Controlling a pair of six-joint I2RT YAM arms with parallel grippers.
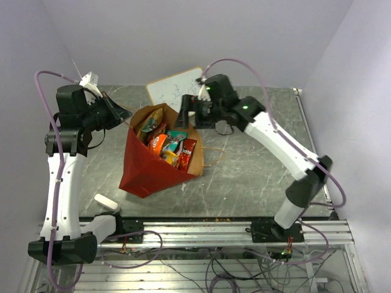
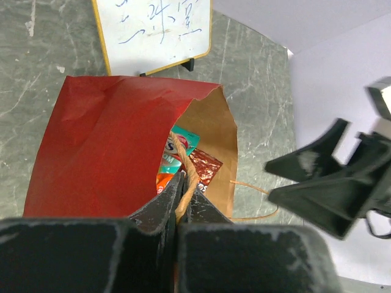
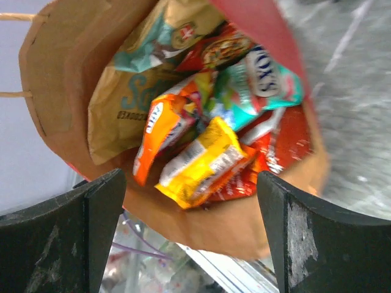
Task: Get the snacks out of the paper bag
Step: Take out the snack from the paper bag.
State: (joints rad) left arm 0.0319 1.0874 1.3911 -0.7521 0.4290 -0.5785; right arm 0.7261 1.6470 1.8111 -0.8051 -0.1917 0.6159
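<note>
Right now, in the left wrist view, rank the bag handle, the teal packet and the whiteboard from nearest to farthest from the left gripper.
1. Bag handle: nearest, pinched in the shut left gripper.
2. Teal packet: just beyond, inside the mouth of the paper bag.
3. Whiteboard: farthest, standing past the bag's far side.
</note>
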